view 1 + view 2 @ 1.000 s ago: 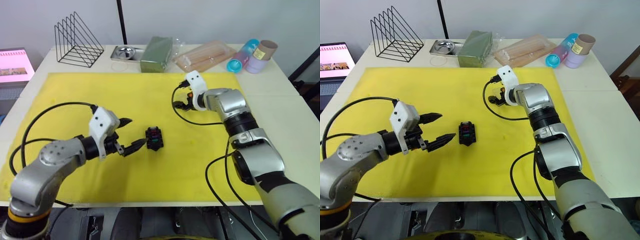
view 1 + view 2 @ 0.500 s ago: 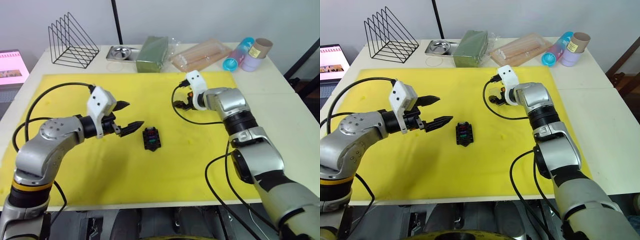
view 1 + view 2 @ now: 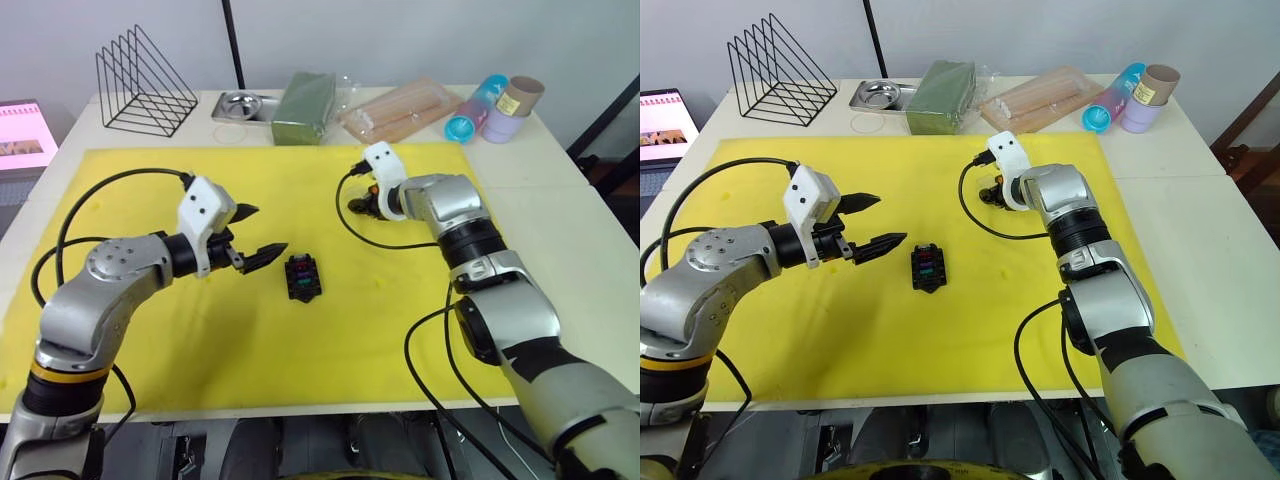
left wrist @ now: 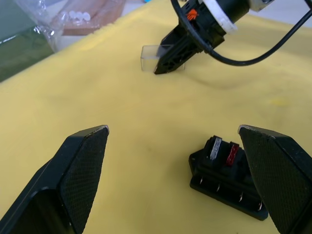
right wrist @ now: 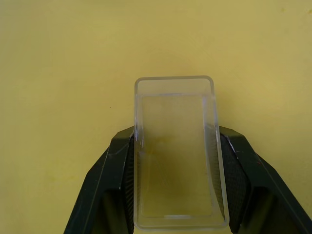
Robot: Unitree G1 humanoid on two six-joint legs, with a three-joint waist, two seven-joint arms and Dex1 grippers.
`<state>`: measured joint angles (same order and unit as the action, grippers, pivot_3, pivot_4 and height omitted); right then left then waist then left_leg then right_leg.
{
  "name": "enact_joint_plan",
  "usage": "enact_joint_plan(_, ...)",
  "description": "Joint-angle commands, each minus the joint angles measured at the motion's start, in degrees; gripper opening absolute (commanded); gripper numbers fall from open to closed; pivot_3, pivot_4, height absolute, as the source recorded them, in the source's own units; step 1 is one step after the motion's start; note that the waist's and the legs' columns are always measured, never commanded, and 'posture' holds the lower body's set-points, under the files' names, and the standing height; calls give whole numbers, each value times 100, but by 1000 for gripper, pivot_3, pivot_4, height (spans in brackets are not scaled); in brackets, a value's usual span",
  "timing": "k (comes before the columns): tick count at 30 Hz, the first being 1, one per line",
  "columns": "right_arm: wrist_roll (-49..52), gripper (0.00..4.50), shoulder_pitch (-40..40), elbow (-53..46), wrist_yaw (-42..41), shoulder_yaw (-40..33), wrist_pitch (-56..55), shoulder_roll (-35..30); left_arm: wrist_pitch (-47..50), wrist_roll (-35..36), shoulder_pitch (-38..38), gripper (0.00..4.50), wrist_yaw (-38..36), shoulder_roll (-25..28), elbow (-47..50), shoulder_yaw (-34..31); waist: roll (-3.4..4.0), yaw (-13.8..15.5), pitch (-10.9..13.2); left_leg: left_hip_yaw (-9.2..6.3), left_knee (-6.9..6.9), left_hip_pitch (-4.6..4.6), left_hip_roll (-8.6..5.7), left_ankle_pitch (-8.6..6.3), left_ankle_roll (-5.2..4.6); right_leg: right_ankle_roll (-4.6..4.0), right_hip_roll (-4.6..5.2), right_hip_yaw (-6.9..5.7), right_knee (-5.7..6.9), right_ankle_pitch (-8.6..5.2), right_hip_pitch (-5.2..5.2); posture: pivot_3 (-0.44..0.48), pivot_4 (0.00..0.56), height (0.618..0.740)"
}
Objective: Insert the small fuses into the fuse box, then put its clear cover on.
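Clear cover (image 5: pixel 174 151) clamped in right pincer (image 5: pixel 174 195), edges faint

A small black plastic fuse box (image 3: pixel 928 267) shows red and green fuses. It lies on a plain yellow mat (image 3: pixel 940 180). The small cover (image 5: pixel 176 151) is clear and colourless.

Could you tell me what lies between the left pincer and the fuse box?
Only bare yellow mat lies between the left pincer and the fuse box, as the left eye view shows.

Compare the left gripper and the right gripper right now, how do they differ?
The left gripper is open and holds nothing; the right gripper is shut on the clear cover. The left hovers beside the fuse box; the right sits farther back. Both are over the yellow mat.
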<state>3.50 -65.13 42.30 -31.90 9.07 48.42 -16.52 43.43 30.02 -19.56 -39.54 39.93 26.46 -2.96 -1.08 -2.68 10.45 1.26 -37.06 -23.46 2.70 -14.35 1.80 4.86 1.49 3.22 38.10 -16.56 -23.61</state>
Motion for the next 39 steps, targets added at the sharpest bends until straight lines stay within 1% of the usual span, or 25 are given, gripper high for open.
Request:
enact_joint_plan(1, 3, 1821, -169, -586, -275, 69, 171, -120, 127, 156, 230, 4500, 129, -24, 556, -75, 1, 1, 0, 0, 0, 0, 0, 0, 0, 0, 0, 0, 0, 0, 0, 0, 150, 740)
enact_joint_plan(6, 40, 1821, -31, -1423, -591, 208, 544, -358, 545, 280, 925, 4500, 691, -239, 1388, -22, 1, 10, 1, 0, 2, -6, 2, 0, 0, 0, 2, 2, 1, 0, -7, 0, 150, 740)
enact_joint_plan(8, 70, 1821, 52, -1795, -748, 268, 686, -481, 635, 145, 1286, 4500, 944, -333, 1701, 230, 1, 11, 1, 0, 1, -6, 2, 0, 0, 0, 3, 3, 1, 0, -7, 0, 150, 740)
enact_joint_plan(12, 127, 1821, 178, -2246, -900, 323, 900, -591, 705, -23, 1625, 4500, 1275, -448, 2003, 532, 1, 19, 1, 0, -3, -5, 0, 0, 0, 0, 6, 3, 2, 0, -5, 0, 150, 740)
enact_joint_plan(13, 128, 1821, 214, -2359, -943, 354, 930, -627, 744, -172, 1667, 4500, 1490, -546, 2018, 705, 1, 17, 1, 0, -4, -5, 1, 0, 0, 0, 6, 2, 1, 0, -5, 0, 150, 740)
enact_joint_plan(16, 149, 1821, 304, -2629, -1005, 404, 1012, -697, 807, -738, 1658, 4500, 2234, -973, 1835, 1243, 1, 25, 1, 0, -4, -4, -1, 0, 0, 0, 6, 3, 1, 0, -3, 0, 150, 740)
enact_joint_plan(19, 203, 1821, 341, -2821, -1003, 391, 1121, -710, 968, -1055, 1549, 4500, 2762, -1466, 1626, 1558, 0, 23, 2, 1, -5, -5, -3, 0, 0, 0, 7, 4, 0, 0, -2, 0, 150, 740)
enact_joint_plan(25, 265, 1821, 339, -3001, -946, 335, 1236, -700, 1001, -1473, 1578, 4500, 3172, -1988, 1234, 1957, 0, 19, 1, -2, -4, -4, -1, 0, 0, 0, 1, 3, 1, 0, -3, 0, 150, 740)
enact_joint_plan(33, 318, 1821, 345, -3082, -876, 329, 1274, -723, 873, -1743, 1400, 4500, 3589, -2924, 708, 1956, -1, 67, 0, -4, -16, -3, -8, 0, 0, 1, 6, 2, 0, 0, 8, 0, 150, 740)
enact_joint_plan(39, 337, 1821, 352, -3095, -857, 333, 1256, -730, 854, -2074, 1346, 4500, 3835, -3196, 530, 2087, -1, 70, 0, -6, -17, -3, -9, 0, 0, 1, 6, 2, 1, 1, 10, 0, 150, 740)
